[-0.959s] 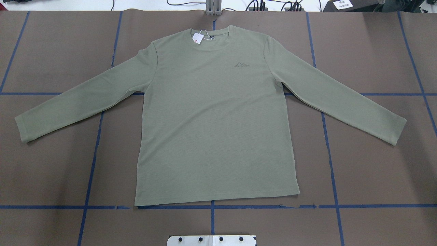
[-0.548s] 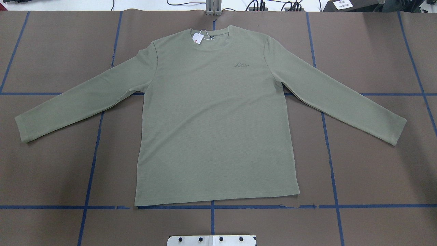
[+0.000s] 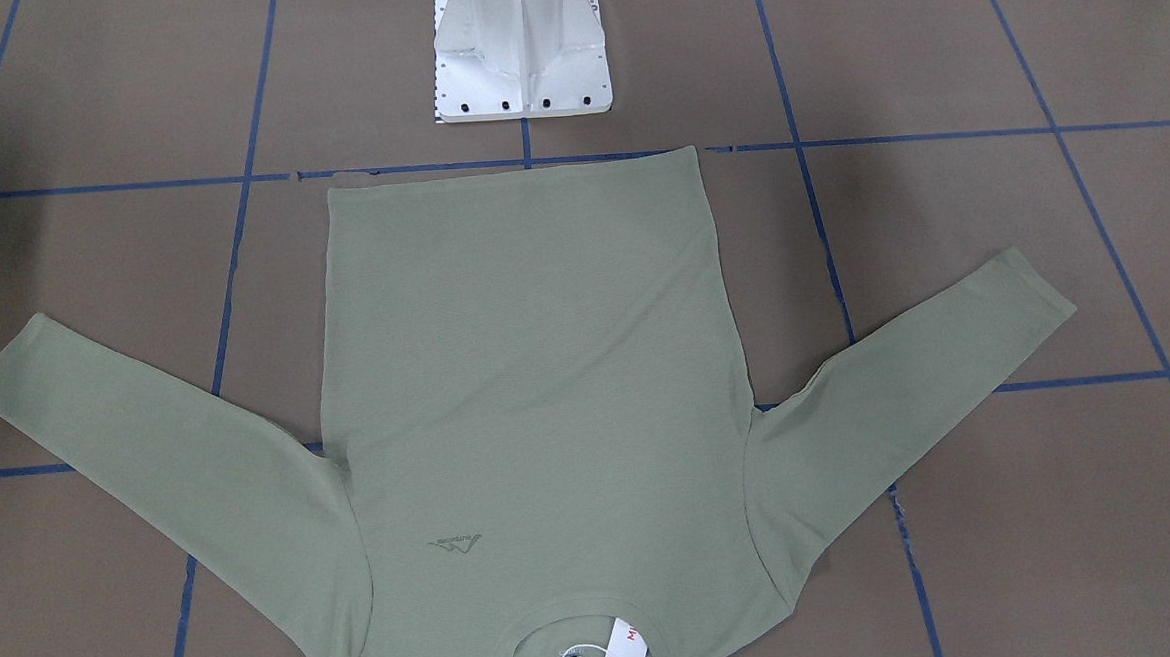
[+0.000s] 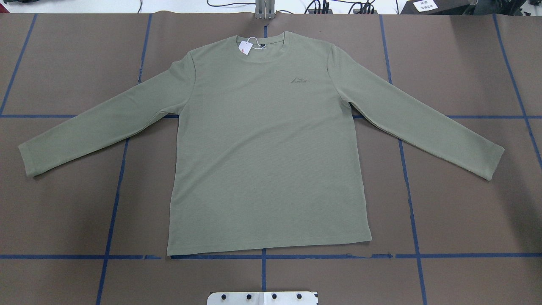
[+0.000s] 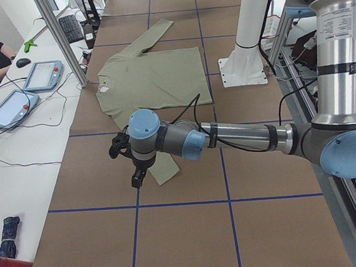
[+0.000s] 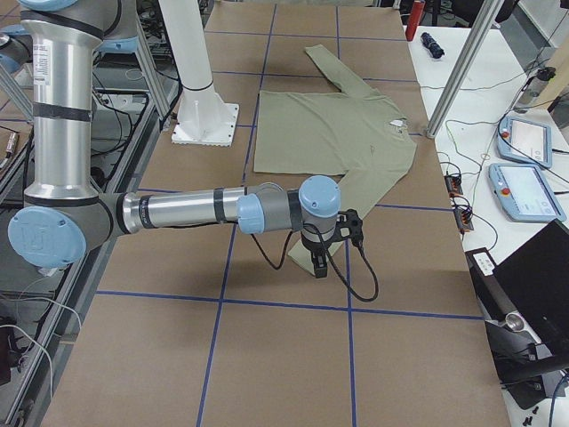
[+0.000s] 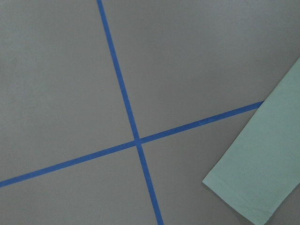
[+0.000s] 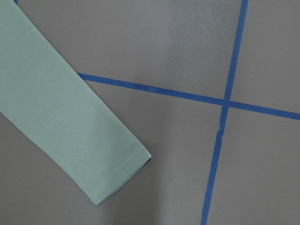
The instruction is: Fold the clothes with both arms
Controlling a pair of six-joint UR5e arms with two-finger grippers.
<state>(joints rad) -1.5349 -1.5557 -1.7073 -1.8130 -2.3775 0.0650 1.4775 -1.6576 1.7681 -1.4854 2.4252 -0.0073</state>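
Two fixed cameras look steeply down on the shirt (image 4: 266, 148) from opposite long sides of the table (image 4: 465, 63); two more look along it from its ends. Both wrist cameras point down, close over a sleeve end (image 7: 253, 183) and blue tape (image 7: 137, 140).

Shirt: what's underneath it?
Brown table with blue tape lines that run under the shirt. Anything else beneath it is covered by the cloth.
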